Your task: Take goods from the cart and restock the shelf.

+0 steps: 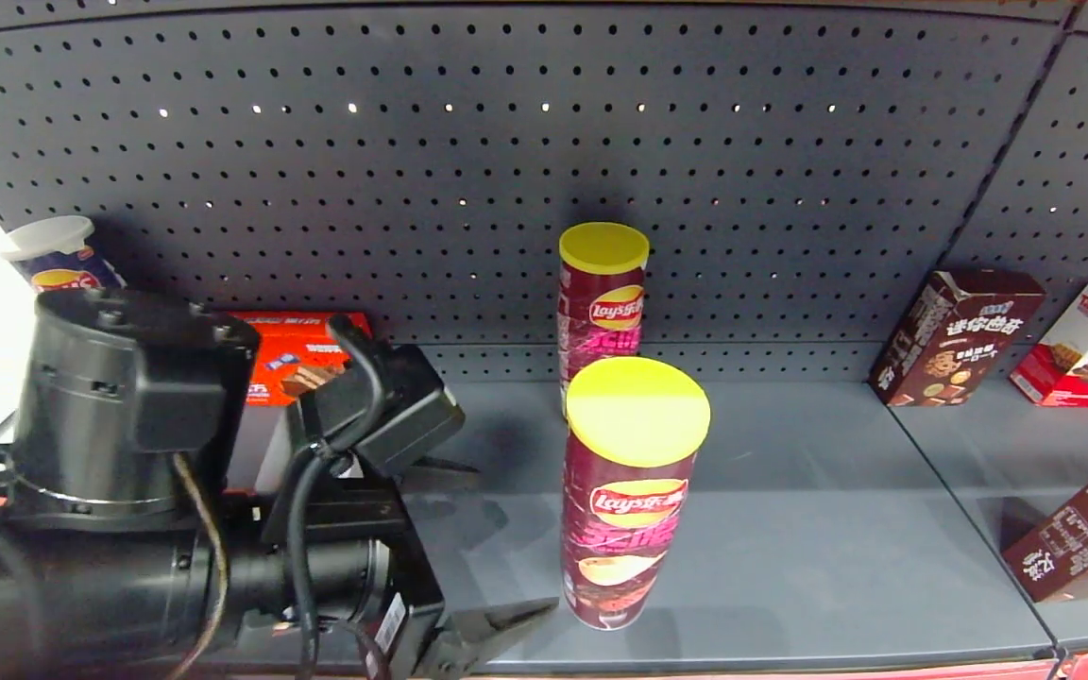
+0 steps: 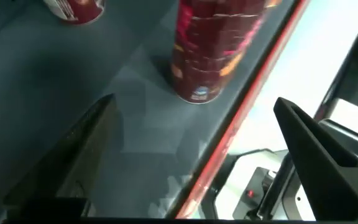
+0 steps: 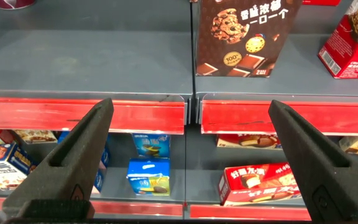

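Right gripper point(image 3: 190, 118) hangs spread and empty before the shelf front. Left gripper point(image 1: 516, 536), released, is just beside the front chips can point(image 1: 634, 501), upright near the shelf point(image 1: 808, 529) edge; a second can point(image 1: 603, 302) stands behind. This placement looks done; more cart goods likely remain

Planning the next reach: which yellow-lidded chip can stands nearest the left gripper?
The front can, by the shelf's front edge; the other can stands behind it, near the pegboard.

Left pincer point(image 1: 506, 538) just beside front chip can point(image 1: 634, 501) on shelf point(image 1: 790, 567)
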`<state>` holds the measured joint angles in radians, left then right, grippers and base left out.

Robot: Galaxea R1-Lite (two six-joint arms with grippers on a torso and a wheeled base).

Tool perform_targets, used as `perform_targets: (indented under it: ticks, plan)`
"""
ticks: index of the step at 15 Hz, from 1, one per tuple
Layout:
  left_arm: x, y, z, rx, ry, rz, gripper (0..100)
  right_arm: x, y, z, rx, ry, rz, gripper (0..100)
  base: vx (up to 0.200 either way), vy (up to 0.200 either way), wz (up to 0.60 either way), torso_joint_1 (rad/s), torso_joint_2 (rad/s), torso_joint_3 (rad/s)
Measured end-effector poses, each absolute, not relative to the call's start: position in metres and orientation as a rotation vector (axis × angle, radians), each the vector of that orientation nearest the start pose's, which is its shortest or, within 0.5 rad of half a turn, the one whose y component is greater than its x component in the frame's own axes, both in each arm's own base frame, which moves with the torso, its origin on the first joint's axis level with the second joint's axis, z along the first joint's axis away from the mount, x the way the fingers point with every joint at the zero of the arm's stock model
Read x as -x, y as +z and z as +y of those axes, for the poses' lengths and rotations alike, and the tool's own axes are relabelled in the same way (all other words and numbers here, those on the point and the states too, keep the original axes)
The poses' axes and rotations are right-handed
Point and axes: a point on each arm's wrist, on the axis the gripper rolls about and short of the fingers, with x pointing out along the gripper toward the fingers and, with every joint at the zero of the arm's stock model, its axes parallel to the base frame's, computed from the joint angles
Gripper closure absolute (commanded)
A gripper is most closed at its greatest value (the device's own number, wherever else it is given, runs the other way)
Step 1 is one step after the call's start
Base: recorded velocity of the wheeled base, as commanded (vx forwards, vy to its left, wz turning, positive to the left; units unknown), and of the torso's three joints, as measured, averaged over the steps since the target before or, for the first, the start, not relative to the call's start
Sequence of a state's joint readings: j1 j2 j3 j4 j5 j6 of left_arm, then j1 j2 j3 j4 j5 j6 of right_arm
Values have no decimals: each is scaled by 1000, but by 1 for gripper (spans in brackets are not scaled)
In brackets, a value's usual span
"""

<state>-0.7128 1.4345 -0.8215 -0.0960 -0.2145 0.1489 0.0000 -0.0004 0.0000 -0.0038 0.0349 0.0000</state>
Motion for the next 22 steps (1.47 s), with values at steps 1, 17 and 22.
perform_targets:
  ticks: [1,17,22]
  plan:
    - [-180,206,-159,-273,-930,460,0,23,76,1,0,35,-5,0,0,0,0,0,0,0]
    - [-211,194,-168,-303,-798,487,0,23,76,1,0,35,-4,0,0,0,0,0,0,0]
    - [-213,191,-171,-305,-801,496,0,23,76,1,0,35,-5,0,0,0,0,0,0,0]
